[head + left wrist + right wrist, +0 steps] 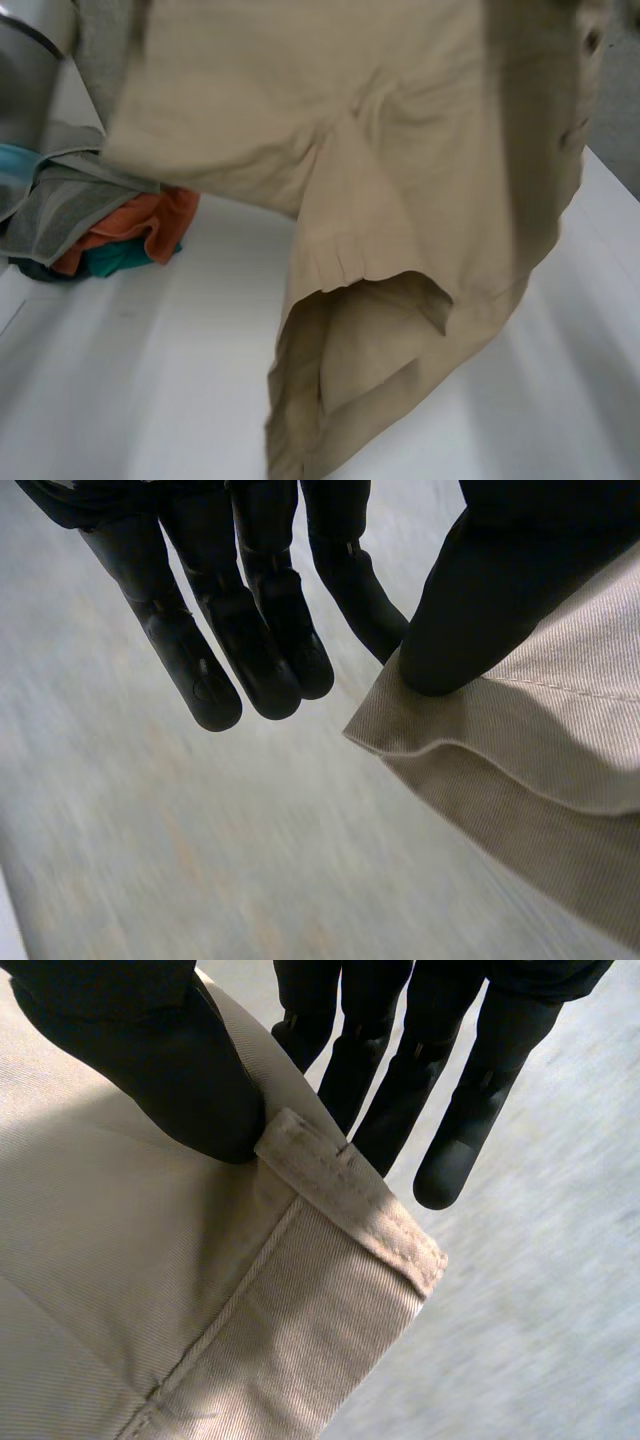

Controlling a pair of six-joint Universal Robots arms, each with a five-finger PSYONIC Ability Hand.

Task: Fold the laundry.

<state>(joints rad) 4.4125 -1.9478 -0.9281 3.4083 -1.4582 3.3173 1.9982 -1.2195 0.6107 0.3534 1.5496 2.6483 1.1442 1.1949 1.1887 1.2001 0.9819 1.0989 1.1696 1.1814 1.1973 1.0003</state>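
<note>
Cloth is hanging in the air: a beige garment is spreading from the upper left of the head view across to the right edge. It is drooping to the lower centre, where an open tube of fabric is gaping just above the white table. Small buttons are showing on it at the upper right.

The left hand is gripping this garment at a folded hem. Its thumb is pressing down on the cloth's edge, and the finger nearest the thumb is reaching to that same edge. The other fingers are stretching out straight, close together and clear of the fabric, over a blurred grey surface.

The right hand is likewise pinching the garment. Its thumb is lying on top of the cloth, right beside a stitched belt loop. The fingers are extending straight behind the fabric's edge, so the cloth is sitting between thumb and fingers. A seam is running down the cloth away from the loop.

At the left edge of the head view, a heap of other laundry is resting on the table, partly under the hanging garment's corner. In it, a grey piece is lying over an orange piece, and a teal piece is peeking out beneath them.
</note>
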